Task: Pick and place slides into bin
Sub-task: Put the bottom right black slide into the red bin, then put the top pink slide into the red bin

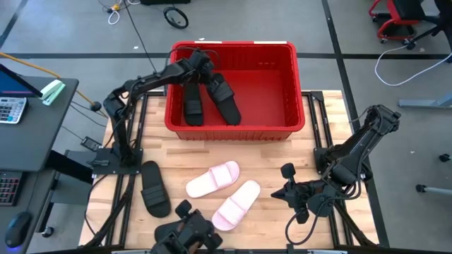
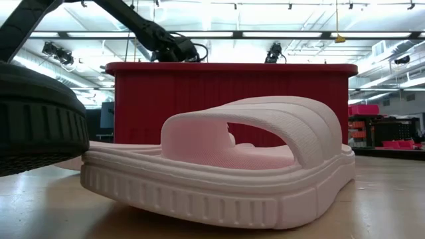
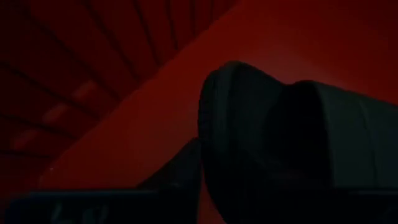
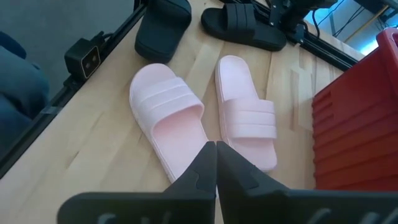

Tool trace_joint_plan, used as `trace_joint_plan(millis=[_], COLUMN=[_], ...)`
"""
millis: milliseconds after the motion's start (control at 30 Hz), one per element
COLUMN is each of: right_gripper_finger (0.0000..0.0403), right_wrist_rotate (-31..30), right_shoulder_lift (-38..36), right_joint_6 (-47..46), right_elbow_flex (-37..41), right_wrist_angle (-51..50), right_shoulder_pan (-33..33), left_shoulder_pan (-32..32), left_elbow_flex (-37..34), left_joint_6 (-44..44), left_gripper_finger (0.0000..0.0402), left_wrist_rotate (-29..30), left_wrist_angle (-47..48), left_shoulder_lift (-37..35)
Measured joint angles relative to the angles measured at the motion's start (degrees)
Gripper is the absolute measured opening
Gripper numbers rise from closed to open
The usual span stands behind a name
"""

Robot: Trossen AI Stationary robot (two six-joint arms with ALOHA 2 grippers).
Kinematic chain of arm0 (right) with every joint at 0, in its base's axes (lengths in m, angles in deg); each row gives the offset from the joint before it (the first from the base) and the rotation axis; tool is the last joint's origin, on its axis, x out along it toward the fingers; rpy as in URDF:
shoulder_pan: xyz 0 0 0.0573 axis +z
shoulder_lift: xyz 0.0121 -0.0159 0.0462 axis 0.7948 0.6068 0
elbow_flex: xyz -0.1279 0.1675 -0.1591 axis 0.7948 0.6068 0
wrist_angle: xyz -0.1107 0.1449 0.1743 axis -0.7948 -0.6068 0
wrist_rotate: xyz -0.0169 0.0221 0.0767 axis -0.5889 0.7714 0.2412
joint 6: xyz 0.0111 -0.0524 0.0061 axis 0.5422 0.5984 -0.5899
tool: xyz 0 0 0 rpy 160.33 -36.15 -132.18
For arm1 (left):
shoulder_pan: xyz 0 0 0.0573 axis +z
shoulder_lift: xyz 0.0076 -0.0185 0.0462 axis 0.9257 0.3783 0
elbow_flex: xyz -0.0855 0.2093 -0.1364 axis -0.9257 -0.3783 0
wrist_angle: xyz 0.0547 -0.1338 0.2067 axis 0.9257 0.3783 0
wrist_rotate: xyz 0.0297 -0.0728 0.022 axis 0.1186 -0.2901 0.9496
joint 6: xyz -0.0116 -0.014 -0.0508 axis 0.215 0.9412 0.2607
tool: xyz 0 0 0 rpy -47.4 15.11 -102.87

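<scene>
Left gripper (image 1: 200,65) reaches into the bin (image 1: 296,92) over two black slides (image 1: 210,99), grip unclear; right gripper (image 4: 216,163) waits clenched, empty, by pink slides (image 1: 224,189).

Six slides are counted in the high view. Four of them are black: two (image 1: 193,106) (image 1: 227,99) are seen inside the bin (image 1: 296,85), one (image 1: 155,188) is seen on the bare counter (image 1: 282,152), and one (image 1: 192,233) is seen at the counter's near edge, partly hidden. Two are pale pink (image 1: 212,179) (image 1: 236,204), laid side by side on the counter. One red bin is counted. Three arms are counted: one with the left tool (image 1: 200,62), one with the right tool (image 1: 289,189), and one partly seen at the near edge.
</scene>
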Motion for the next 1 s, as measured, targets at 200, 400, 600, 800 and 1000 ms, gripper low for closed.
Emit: trace_joint_plan(millis=[200,400,600,800,1000], right_gripper_finger=[0.0007,0.0007,0.0007,0.0007,0.001], right_wrist_rotate=[0.0,0.1,2.2,10.7,13.0], right_shoulder_lift=[0.0,0.0,0.0,0.0,0.0], right_joint_6=[0.3,0.3,-5.9,-8.7,-8.1], right_elbow_flex=[0.0,0.0,5.7,19.3,23.4], right_wrist_angle=[0.0,0.1,5.8,27.7,37.7], right_shoulder_pan=[-0.4,-2.2,-5.8,-8.3,-8.4], left_shoulder_pan=[0.1,-1.8,-6.3,-14.1,-25.8], left_elbow_flex=[0.0,2.8,15.8,33.2,43.3], left_joint_6=[-1.5,-1.7,-3.4,-3.4,-1.9], left_gripper_finger=[0.02,0.0251,0.0245,0.022,0.0215], left_wrist_rotate=[0.3,0.1,0.0,0.1,-3.0], left_wrist_angle=[-5.7,-6.9,2.4,14.5,26.7], left_shoulder_lift=[-0.2,-0.5,-0.9,-1.0,-1.2])
